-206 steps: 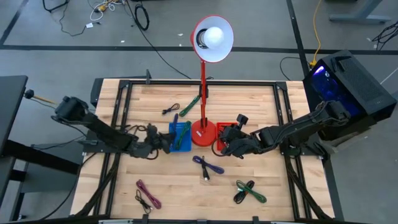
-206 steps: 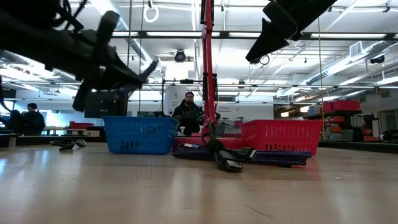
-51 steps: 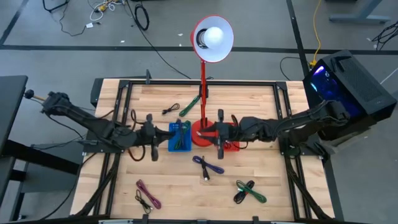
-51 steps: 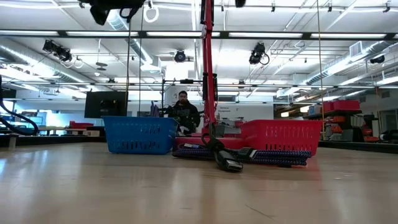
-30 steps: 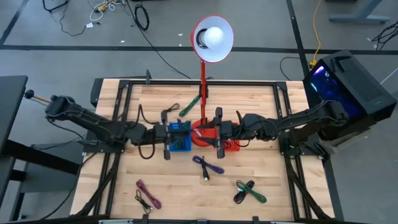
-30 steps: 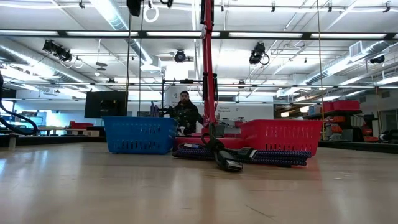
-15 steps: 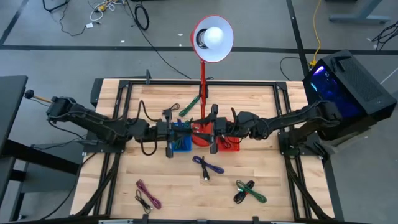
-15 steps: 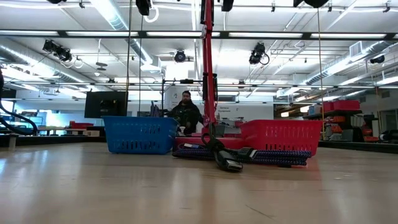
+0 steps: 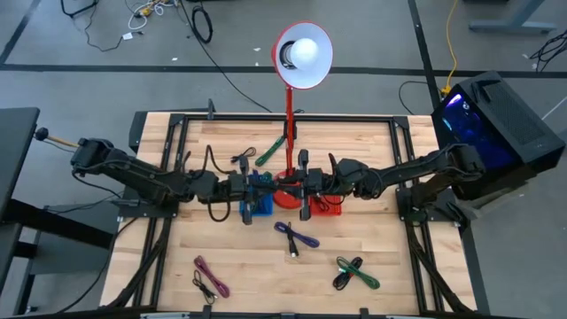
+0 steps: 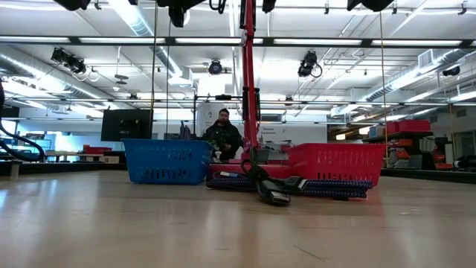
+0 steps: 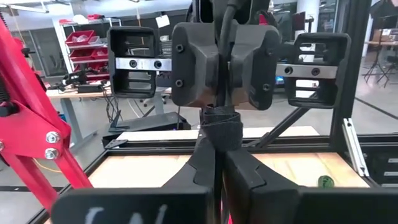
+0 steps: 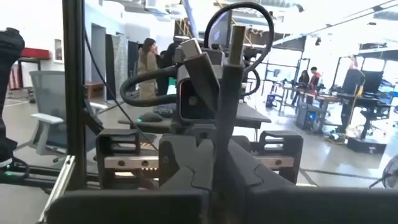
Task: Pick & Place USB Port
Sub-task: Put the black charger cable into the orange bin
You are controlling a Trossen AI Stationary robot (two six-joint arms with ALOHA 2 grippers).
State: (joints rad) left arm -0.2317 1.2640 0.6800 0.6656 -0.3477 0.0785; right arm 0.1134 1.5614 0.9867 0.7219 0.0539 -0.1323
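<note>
Both grippers hang high above the table and point level at each other, tip to tip. My left gripper (image 9: 261, 188) (image 11: 219, 165) is shut over the blue basket (image 9: 257, 207) (image 10: 167, 160). My right gripper (image 9: 289, 188) (image 12: 214, 165) is shut on a black cable (image 11: 222, 68) over the red lamp base (image 9: 288, 193) and red basket (image 9: 326, 209) (image 10: 338, 160). The cable's strapped bundle (image 11: 221, 127) hangs just off my left fingertips. The low view shows only dark arm parts along its upper edge. My right gripper pinches the black cable between its two fingers (image 11: 193, 65); one strand (image 11: 221, 81) runs upright through them. The fingers come level from the table's right, across the strand. The strapped bundle hangs below, lifted clear. My left gripper: I cannot tell whether it touches the bundle.
The red lamp post (image 9: 289, 124) stands just beyond the grippers, its shade (image 9: 304, 55) above. Loose cables lie on the wood: purple (image 9: 297, 236), green-black (image 9: 354, 271), purple-black (image 9: 209, 278), black (image 9: 241, 158), green (image 9: 270, 152). A person (image 10: 224, 134) sits beyond the table.
My left gripper has moved toward the table's right edge and my right gripper slightly toward the left edge, so the two tips have closed in on each other. Both have stayed high above the baskets. Nothing on the table has moved.
</note>
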